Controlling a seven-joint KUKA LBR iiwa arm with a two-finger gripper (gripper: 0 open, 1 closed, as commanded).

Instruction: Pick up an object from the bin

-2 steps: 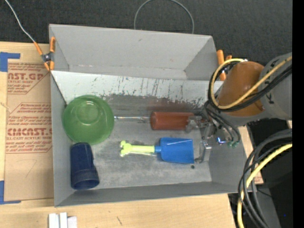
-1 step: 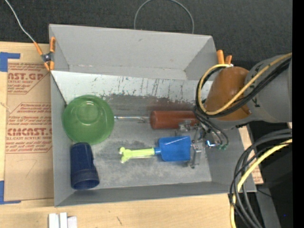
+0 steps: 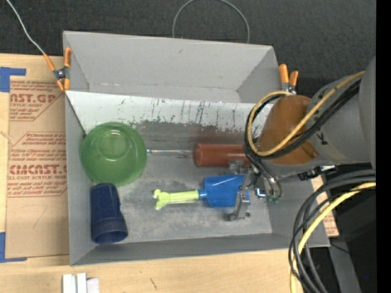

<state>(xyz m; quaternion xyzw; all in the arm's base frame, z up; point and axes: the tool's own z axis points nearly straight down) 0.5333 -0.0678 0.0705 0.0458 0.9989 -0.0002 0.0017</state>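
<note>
Looking down into the bin (image 3: 165, 63), I see the gripper (image 3: 243, 195) low over the right part of the floor, right against the blue tool (image 3: 219, 191), whose yellow-green handle points left. Whether the gripper is open or closed on it, I cannot tell. Just beyond lies a reddish-brown handle (image 3: 217, 154) with a thin metal shaft running left. A green bowl (image 3: 113, 153) sits at the left, and a dark blue cup (image 3: 107, 213) lies on its side just in front of it.
</note>
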